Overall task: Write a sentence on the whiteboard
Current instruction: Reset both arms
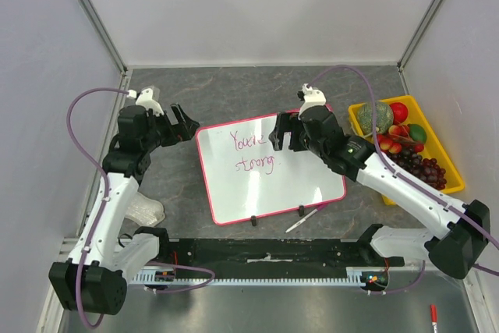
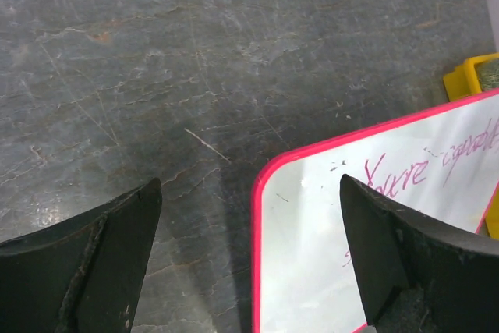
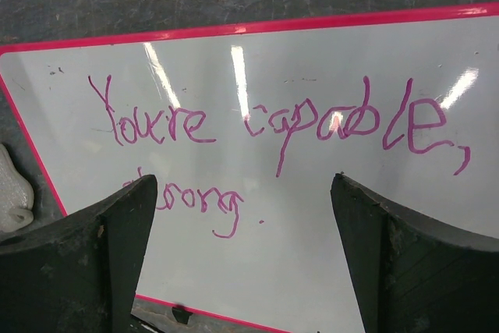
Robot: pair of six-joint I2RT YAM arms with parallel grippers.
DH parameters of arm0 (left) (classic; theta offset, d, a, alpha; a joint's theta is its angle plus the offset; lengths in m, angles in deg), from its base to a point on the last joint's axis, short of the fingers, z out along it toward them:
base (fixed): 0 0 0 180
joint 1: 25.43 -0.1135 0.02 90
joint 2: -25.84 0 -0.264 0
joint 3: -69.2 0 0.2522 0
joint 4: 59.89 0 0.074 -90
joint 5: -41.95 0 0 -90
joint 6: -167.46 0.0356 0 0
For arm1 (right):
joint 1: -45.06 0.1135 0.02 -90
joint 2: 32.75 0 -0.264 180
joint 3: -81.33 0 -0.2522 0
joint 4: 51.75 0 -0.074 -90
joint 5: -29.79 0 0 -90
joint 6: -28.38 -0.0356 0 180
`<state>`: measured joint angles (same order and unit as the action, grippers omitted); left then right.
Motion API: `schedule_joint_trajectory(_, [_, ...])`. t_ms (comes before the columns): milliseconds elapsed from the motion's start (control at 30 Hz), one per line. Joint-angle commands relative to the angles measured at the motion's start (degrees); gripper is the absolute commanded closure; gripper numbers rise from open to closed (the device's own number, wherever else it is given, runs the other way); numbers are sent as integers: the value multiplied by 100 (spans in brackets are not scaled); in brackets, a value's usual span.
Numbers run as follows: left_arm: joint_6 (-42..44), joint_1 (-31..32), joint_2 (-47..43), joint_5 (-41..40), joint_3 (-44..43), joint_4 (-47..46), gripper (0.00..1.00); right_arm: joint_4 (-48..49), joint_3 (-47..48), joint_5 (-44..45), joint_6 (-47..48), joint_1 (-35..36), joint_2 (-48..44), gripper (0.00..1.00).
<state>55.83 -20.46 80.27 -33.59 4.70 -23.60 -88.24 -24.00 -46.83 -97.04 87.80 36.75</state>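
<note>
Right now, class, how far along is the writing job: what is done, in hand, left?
Done: the sentence stands on the whiteboard in two lines, reading roughly "You're capable, strong." In hand: nothing; the left gripper and right gripper are both open and empty, and the marker lies on the table by the board's near edge. Left: seemingly no writing, perhaps only backing off.

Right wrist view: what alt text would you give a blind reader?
A pink-rimmed whiteboard fills the view, bearing the sentence "You're capable, strong." in purple handwriting. The open right gripper shows two dark fingers at the bottom.
</note>
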Motion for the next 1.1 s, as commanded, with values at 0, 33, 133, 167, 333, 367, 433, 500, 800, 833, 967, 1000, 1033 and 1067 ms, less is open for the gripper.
schedule_joint_trajectory(0, [361, 4, 93, -592, -235, 68, 0, 128, 334, 208, 149, -64, 38, 2])
schedule_joint_trajectory(33, [370, 4, 137, -706, -226, 85, 0, 127, 360, 208, 158, -73, 55, 2])
schedule_joint_trajectory(133, [370, 12, 234, -1128, -217, 103, 0, 136, 440, 208, 202, -82, 108, 2])
schedule_joint_trajectory(167, [387, 4, 269, -1251, -217, 121, 0, 128, 457, 217, 219, -90, 126, 2])
schedule_joint_trajectory(333, [449, 4, 410, -1893, -182, 112, 0, 128, 589, 428, 386, -117, 336, 2])
schedule_joint_trajectory(367, [423, 4, 454, -1981, -173, 112, 0, 136, 633, 437, 448, -126, 380, 2])
schedule_joint_trajectory(433, [396, 4, 498, -2087, -147, 86, 0, 145, 729, 507, 536, -126, 486, 2])
schedule_joint_trajectory(500, [352, 4, 542, -2166, -85, 24, 0, 145, 843, 594, 580, -134, 600, 2])
schedule_joint_trajectory(800, [379, 4, 524, -2219, 64, -169, 0, 145, 1143, 788, 650, -161, 1039, 2])
schedule_joint_trajectory(833, [361, 4, 524, -2211, 90, -169, 0, 145, 1160, 814, 642, -170, 1083, 2])
schedule_joint_trajectory(967, [352, 4, 489, -2149, 170, -169, 0, 136, 1257, 946, 641, -187, 1207, 2])
schedule_joint_trajectory(1000, [352, 4, 472, -2166, 187, -169, 0, 136, 1275, 1016, 668, -196, 1224, 2])
schedule_joint_trajectory(1033, [352, 12, 454, -2167, 222, -178, 0, 136, 1283, 1130, 711, -213, 1224, 2])
schedule_joint_trajectory(1067, [352, 13, 437, -2175, 240, -187, 0, 128, 1310, 1235, 755, -240, 1233, 2])
